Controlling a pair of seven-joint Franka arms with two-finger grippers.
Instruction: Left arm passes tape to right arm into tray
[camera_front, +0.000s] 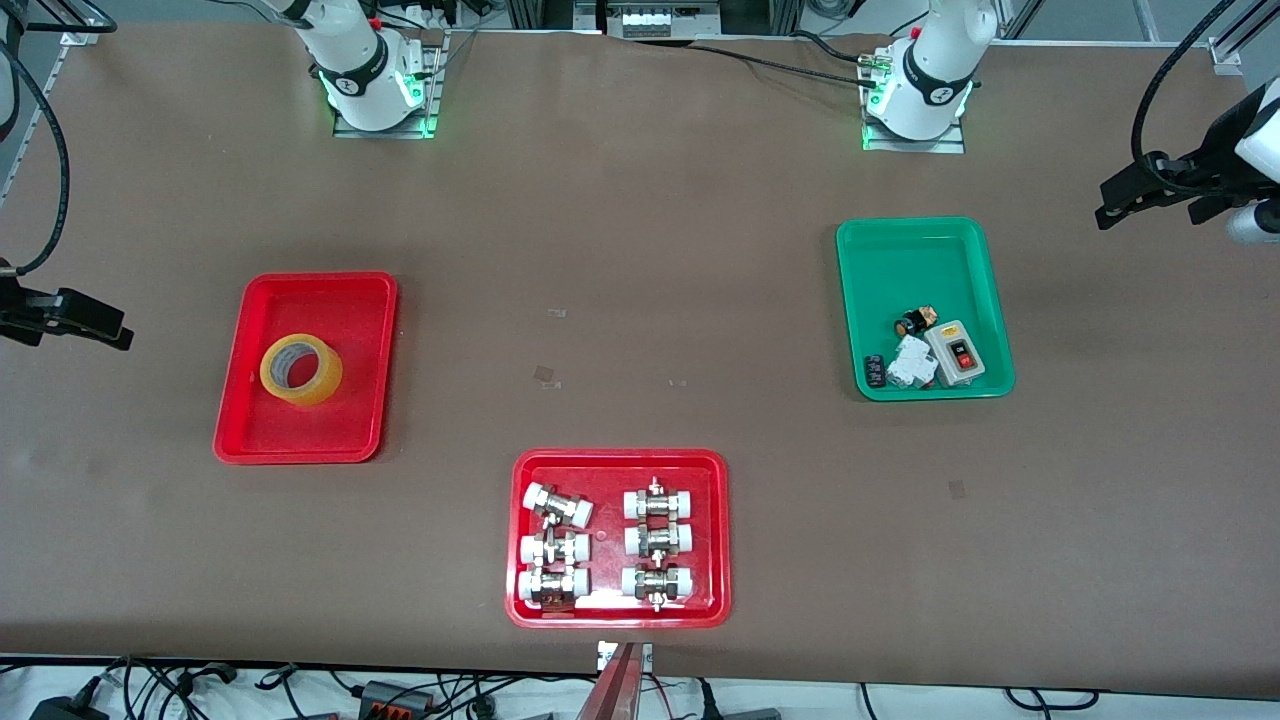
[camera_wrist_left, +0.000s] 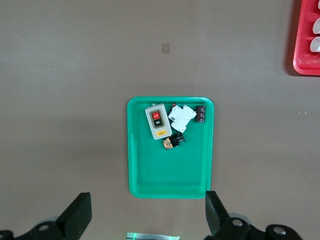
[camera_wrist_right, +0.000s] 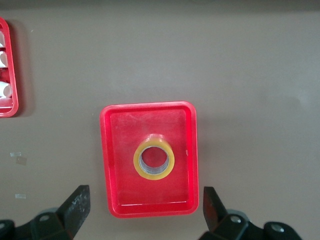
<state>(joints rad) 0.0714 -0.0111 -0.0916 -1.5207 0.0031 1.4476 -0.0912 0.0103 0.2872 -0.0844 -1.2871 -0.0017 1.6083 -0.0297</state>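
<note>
The yellow tape (camera_front: 300, 370) lies flat, hole up, inside the plain red tray (camera_front: 350, 300) toward the right arm's end of the table. From above, the right wrist view shows the tape (camera_wrist_right: 154, 158) in the tray (camera_wrist_right: 120, 130). My right gripper (camera_wrist_right: 145, 192) hangs high over the tray's edge, open, with nothing between its fingers (camera_wrist_right: 80, 200). Over the table by the green tray's rim, my left gripper (camera_wrist_left: 147, 200) is also high, open and empty. The two arm bases show in the front view; both grippers do too.
A green tray (camera_front: 900, 250) holding a switch box (camera_front: 955, 352) and small parts sits toward the left arm's end. A red tray (camera_front: 620, 462) with several white-capped metal fittings lies nearest the front camera. My black grippers with cables (camera_front: 60, 315) stick in at both table ends.
</note>
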